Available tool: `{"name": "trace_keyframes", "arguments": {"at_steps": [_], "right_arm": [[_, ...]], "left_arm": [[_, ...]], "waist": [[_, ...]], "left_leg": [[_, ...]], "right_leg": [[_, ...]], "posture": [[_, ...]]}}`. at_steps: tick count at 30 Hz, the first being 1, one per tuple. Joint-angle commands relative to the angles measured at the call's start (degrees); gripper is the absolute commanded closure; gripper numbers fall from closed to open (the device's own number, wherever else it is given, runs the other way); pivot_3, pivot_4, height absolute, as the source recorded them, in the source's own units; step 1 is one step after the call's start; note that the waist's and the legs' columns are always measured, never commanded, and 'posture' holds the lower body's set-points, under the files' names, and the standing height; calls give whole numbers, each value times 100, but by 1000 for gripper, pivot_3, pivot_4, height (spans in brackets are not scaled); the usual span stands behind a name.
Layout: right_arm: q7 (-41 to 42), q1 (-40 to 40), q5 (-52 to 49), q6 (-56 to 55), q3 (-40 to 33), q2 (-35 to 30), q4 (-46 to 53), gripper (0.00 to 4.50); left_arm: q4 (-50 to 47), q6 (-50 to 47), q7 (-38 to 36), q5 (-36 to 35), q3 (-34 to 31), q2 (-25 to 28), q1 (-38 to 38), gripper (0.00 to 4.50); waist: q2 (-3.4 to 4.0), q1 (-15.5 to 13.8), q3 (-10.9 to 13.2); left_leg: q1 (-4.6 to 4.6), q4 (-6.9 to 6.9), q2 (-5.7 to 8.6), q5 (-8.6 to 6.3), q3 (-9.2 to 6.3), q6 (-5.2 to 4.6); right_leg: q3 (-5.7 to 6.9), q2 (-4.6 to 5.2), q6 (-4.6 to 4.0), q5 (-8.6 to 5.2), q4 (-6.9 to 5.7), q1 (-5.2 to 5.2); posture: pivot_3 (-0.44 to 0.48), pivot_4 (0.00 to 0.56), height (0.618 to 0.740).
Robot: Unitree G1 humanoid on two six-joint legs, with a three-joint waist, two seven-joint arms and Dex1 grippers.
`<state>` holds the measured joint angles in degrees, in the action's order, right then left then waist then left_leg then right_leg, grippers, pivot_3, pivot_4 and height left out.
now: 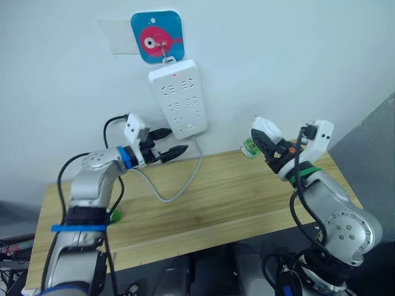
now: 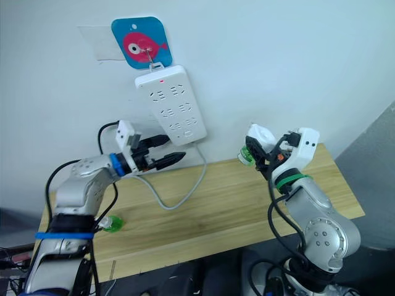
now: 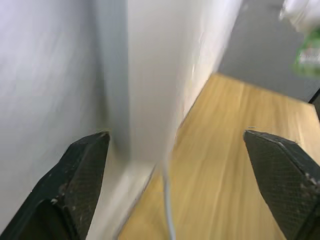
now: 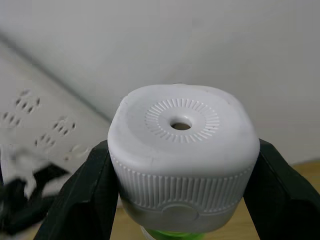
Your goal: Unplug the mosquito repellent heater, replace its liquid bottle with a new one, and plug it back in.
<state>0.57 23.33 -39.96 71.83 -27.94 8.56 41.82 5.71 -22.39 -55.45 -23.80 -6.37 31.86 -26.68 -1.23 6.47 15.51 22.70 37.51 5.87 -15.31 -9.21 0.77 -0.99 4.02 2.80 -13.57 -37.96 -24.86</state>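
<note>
Head views, heater: the mosquito repellent heater point(image 1: 264, 131) is clamped in the right gripper point(image 1: 270, 146), raised above the table point(image 1: 247, 191), well apart from the left gripper point(image 1: 171, 152).
Head views, count: one heater, one power strip point(image 1: 179, 97), two grippers.
Left wrist, fingers: spread wide, empty, beside the strip.
Right wrist, heater: white ribbed cap point(image 4: 182, 150), round centre hole, green below.

light: bright, even | shadows: soft | blur: left wrist view smeared
</note>
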Motion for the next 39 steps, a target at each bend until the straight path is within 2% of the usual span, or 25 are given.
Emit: {"name": "trace_keyframes", "arguments": {"at_steps": [1, 5, 9, 13, 23, 38, 39], "right_arm": [[-646, -51, -1153, -157, -639, 821, -137, 1553], [-1276, -366, -2242, -480, -661, 776, -529, 1553], [-1797, -734, -3675, -857, -301, 681, -990, 1553], [-2220, -1089, -4528, -1350, 276, 407, -1099, 1553], [-2294, -1655, -5087, -2444, 1437, -328, -959, 1553], [-2183, -1778, -5193, -3279, 2117, -952, -927, 1553], [-2178, -1787, -5200, -3317, 2144, -979, -925, 1553]], "left_arm": [[-1581, -489, 180, -532, -254, 134, 742, 19], [-2940, -896, 669, -1026, -324, -49, 1476, 19], [-3715, -373, 872, -698, 436, -440, 1902, 19], [-3477, 90, 1045, -308, 952, -844, 1782, 19], [-2415, 1131, 1290, 492, 1628, -1490, 1384, 19], [-1830, 1590, 1324, 789, 1778, -1716, 1132, 19], [-1821, 1597, 1322, 784, 1777, -1712, 1146, 199]], "waist": [[1, -8, 0], [2, -41, 1], [17, -86, -7], [20, -119, -11], [23, -75, -17], [23, -56, -18], [23, -49, -18]], "left_leg": [[23, -1, -1, 16, 4, 27], [31, -45, -6, 21, 13, 34], [24, -52, -12, 21, 19, 35], [20, -50, -14, 18, 34, 25], [4, -44, -52, 19, 74, 24], [3, -36, -55, 21, 73, 27], [3, -35, -55, 21, 73, 27]], "right_leg": [[-3, 0, -5, 2, -4, -29], [-7, 3, -8, 2, 27, -44], [-8, 0, -10, 0, 26, -42], [-13, -5, -20, 6, 20, -39], [-18, -50, -35, 19, 0, -41], [-19, -57, -35, 22, -3, -40], [-19, -57, -35, 22, -3, -39]], "posture": [[-172, 271, 740], [-138, 267, 740], [-134, 257, 740], [-141, 245, 740], [-182, 243, 740], [-194, 245, 740], [-194, 245, 740]]}}
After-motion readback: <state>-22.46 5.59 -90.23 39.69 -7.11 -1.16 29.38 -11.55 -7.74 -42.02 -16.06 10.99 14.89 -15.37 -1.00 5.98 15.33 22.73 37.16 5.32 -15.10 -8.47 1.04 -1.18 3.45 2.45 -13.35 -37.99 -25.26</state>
